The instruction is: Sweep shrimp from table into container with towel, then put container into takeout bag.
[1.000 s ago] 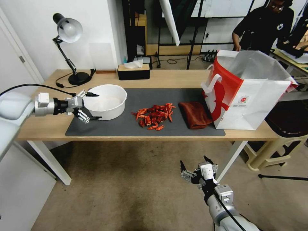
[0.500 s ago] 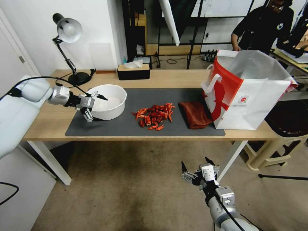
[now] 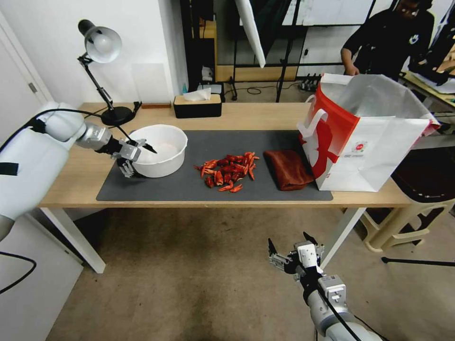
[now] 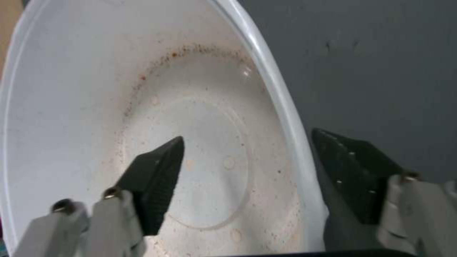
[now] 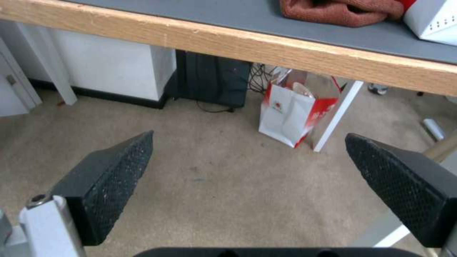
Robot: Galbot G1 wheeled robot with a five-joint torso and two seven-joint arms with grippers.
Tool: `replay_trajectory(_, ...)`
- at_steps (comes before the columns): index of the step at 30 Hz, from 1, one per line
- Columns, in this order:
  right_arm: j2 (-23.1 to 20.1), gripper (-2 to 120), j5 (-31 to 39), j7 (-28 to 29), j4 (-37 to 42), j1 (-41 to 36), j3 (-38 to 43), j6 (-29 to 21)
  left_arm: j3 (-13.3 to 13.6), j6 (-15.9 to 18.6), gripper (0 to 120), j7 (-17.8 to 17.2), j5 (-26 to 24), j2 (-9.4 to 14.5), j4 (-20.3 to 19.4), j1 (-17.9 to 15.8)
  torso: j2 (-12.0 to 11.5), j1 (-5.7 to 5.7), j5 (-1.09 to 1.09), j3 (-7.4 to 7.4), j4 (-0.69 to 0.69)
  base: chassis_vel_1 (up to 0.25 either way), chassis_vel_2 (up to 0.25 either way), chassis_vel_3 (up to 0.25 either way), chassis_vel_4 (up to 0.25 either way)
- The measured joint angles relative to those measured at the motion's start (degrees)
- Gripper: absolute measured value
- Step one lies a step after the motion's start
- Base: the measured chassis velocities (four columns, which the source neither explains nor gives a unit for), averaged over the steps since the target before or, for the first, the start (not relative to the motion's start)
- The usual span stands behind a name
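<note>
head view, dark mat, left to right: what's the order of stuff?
left gripper, closing, straddling the bowl's rim → container → shrimp pile → towel → takeout bag, standing at the mat's right end.

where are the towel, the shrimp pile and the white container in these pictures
towel (image 3: 288,168), head view, middle of the folded cloth
shrimp (image 3: 227,171), head view, centre of the pile on the mat
container (image 3: 166,163), head view, front outer wall
</note>
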Motion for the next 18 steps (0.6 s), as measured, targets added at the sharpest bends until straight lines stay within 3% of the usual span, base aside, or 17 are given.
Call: replay_trajectory(18,0.0,100,-0.1,-0.1,-0.6,0.0,0.0,0.2,1.4,-1.2,5,3.5,1.5,-1.1,1.6,-1.4,0.0,0.0,0.0,0.0,0.0,0.0,0.0,0.0,0.0)
